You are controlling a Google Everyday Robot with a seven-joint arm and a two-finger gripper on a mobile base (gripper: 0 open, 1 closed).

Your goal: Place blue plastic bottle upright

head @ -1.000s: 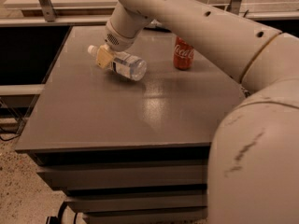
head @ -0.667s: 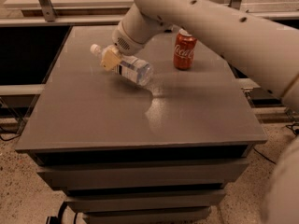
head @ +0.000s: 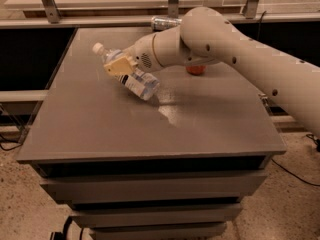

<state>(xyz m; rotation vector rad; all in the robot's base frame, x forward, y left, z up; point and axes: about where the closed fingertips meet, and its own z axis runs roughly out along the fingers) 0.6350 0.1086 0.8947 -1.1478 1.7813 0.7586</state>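
Clear bluish plastic sits in my grasp: my gripper [head: 120,65] is clamped around the blue plastic bottle [head: 139,82] near its shoulder, over the left rear part of the grey table [head: 100,134]. The long axis of the bottle is slanted, the white cap [head: 98,47] pointing up and left, the base low on the right, close to the surface. I judge the base must come under the cap before I release. The red can [head: 196,70] stands near, mostly hidden behind my arm [head: 240,54].

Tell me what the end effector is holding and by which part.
The end effector grips the blue plastic bottle around its upper body.
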